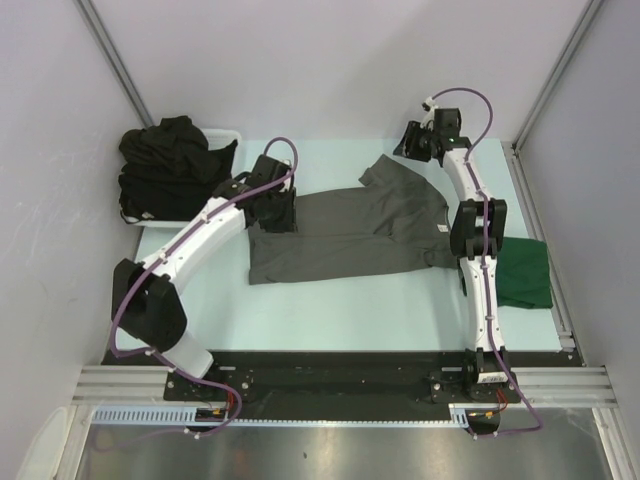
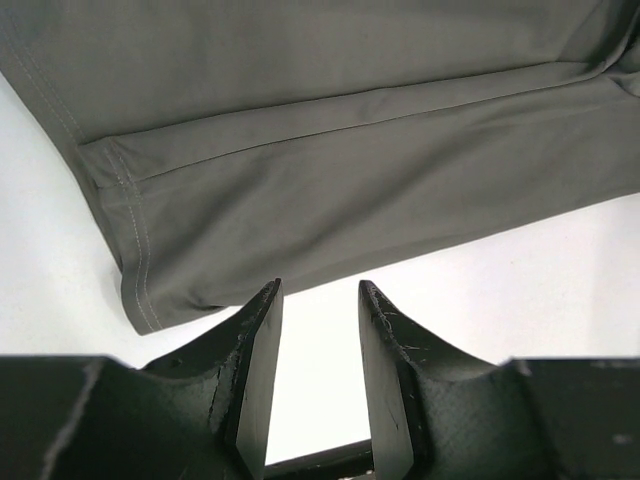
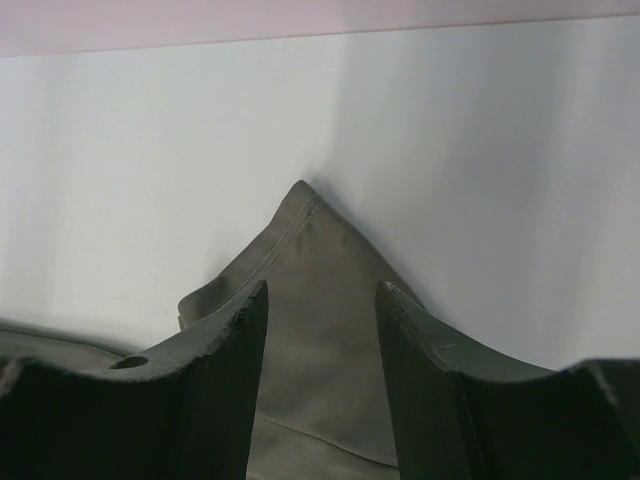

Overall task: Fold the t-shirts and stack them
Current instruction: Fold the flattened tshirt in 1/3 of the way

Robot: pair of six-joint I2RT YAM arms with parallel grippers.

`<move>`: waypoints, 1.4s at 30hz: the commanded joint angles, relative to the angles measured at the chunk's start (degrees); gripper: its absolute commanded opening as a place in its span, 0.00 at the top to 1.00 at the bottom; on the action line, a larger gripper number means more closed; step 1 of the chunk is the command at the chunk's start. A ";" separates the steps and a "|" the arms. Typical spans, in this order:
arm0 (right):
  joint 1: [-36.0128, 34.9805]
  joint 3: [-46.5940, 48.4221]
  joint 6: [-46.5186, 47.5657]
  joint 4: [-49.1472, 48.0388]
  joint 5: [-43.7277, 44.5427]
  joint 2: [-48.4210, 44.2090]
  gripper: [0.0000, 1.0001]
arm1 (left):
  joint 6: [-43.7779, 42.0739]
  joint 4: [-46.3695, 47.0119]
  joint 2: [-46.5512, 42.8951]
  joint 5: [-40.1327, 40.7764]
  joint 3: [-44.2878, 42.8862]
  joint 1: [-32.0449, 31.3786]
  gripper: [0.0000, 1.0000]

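Top external, grey t-shirt (image 1: 340, 235): spread flat on the table (image 1: 330, 310), one long side folded over, lying between the two grippers.
Top external, left gripper (image 1: 272, 212): hangs over the hem end.
Top external, right gripper (image 1: 412, 148): hangs over the sleeve (image 1: 385, 172).
Top external, other shirts: the green t-shirt (image 1: 528, 275) lies outboard of the right arm. The black t-shirts (image 1: 170, 165) are heaped in the white basket (image 1: 228, 133) beyond the left gripper.
Left wrist, left gripper (image 2: 318, 300): fingers apart and empty, with bare table in the gap. The hem corner (image 2: 140, 300) lies just ahead and left of the tips.
Right wrist, right gripper (image 3: 320, 300): fingers apart, pinching nothing. The sleeve lies beneath them, its point just ahead.
Step, judged: folding the grey shirt, sleeve tuck in hand.
Next move, judged: the right fingers need to drop, pinch the sleeve, and carry it over the body.
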State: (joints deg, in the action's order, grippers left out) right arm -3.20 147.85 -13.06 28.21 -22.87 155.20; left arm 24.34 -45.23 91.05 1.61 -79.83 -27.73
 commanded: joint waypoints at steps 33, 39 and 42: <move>-1.98 0.77 -4.25 -8.87 -3.14 5.21 0.45 | -2.01 -0.73 2.38 -4.68 -6.12 -0.66 0.59; -1.72 -6.68 -3.90 -9.13 -4.28 -3.81 0.53 | -1.57 1.19 2.38 -4.59 -4.46 -0.66 0.64; -1.81 -10.21 -3.55 -7.12 -4.81 -9.71 0.72 | -1.22 1.99 4.31 -4.68 -4.28 -0.66 0.74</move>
State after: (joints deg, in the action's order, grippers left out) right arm -5.08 140.73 -17.52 19.66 -26.11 156.81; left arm 23.46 -45.60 93.60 -2.17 -83.50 -28.01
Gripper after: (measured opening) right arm 0.379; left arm 0.339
